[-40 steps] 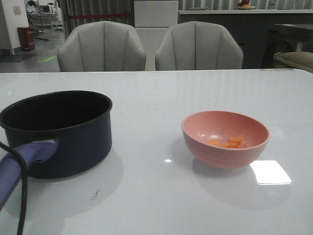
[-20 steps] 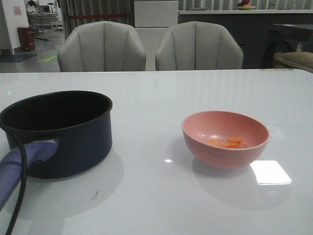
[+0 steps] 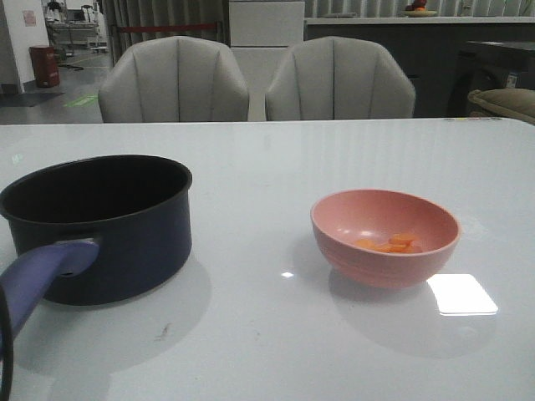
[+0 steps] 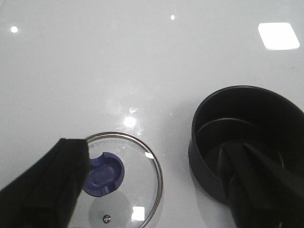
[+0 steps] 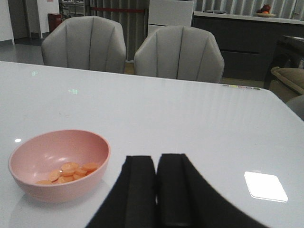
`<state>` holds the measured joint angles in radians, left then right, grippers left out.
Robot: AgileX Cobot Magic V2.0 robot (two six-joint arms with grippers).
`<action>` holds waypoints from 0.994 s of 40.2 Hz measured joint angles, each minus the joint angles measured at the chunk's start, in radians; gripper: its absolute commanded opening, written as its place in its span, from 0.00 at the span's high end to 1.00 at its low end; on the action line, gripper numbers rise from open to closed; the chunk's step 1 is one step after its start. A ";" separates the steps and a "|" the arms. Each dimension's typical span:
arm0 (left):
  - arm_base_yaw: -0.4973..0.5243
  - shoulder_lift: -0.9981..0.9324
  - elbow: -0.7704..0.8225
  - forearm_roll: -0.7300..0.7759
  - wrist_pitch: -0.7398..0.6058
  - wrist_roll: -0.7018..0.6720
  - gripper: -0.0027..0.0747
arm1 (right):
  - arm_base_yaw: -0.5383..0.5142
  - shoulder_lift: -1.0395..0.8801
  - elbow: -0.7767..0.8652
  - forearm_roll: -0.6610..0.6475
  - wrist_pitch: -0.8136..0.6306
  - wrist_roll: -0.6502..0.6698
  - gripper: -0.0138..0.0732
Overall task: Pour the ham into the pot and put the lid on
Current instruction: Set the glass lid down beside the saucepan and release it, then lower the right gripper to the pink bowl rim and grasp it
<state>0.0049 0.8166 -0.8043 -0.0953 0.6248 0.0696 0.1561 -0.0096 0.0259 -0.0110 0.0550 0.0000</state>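
The dark navy pot [image 3: 134, 251] with its purple-blue handle [image 3: 42, 271] stands at the table's left and is empty. The pink bowl [image 3: 376, 267] at the right holds the orange ham pieces [image 3: 389, 243]. Neither gripper shows in the front view. In the left wrist view my left gripper [image 4: 153, 147] is open above the glass lid [image 4: 137, 190], which lies flat on the table with its blue knob [image 4: 105, 173] beside the pot [image 4: 204, 161]. In the right wrist view my right gripper [image 5: 156, 159] is nearly shut and empty, apart from the bowl [image 5: 57, 190] and the ham [image 5: 69, 172].
The white glossy table [image 3: 276, 167] carries bright light reflections [image 3: 461, 294]. Two grey chairs [image 3: 251, 79] stand behind its far edge. A thin black cable [image 3: 4, 359] shows at the front view's lower left edge.
The black cable at the front view's lower left has slid left, off the pot handle and almost out of view. Pot and bowl have not moved.
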 measured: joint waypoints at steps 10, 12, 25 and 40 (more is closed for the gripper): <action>-0.102 -0.346 0.234 0.011 -0.135 0.000 0.21 | 0.001 0.000 0.000 0.000 0.000 0.000 0.67; -0.136 -0.407 0.267 0.015 -0.146 0.000 0.21 | 0.001 0.000 0.000 0.000 0.000 0.000 0.67; -0.257 -0.734 0.389 0.016 -0.116 0.000 0.21 | 0.001 0.000 0.000 0.000 0.000 0.000 0.67; -0.257 -0.801 0.438 -0.018 -0.124 0.000 0.21 | 0.001 0.000 -0.005 0.011 -0.183 0.000 0.67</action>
<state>-0.2517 0.0158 -0.3668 -0.1138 0.5008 0.0696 0.1570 -0.0096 0.0208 0.0000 -0.1278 0.0000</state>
